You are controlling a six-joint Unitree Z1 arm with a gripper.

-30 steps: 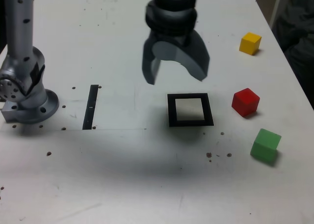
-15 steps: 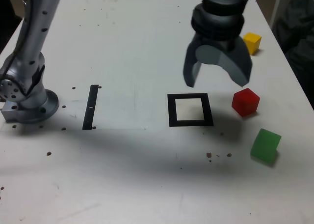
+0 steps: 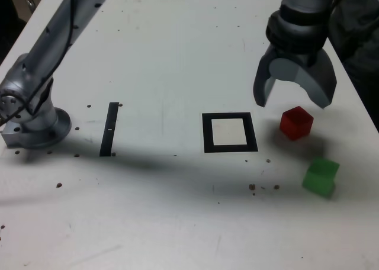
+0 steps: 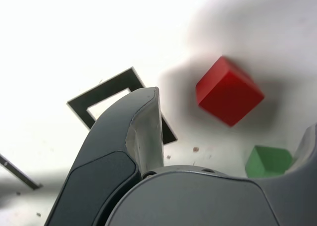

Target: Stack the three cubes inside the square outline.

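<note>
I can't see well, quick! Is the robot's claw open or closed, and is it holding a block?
Gripper: open, holding nothing; it hangs above the red cube, not touching it.

The arm rises from its grey base (image 3: 32, 125) at the exterior view's left and reaches across toward the right. Its gripper (image 3: 294, 99) points downward, held above the surface, jaws spread wide apart with nothing between the fingers (image 4: 143, 132).
</note>
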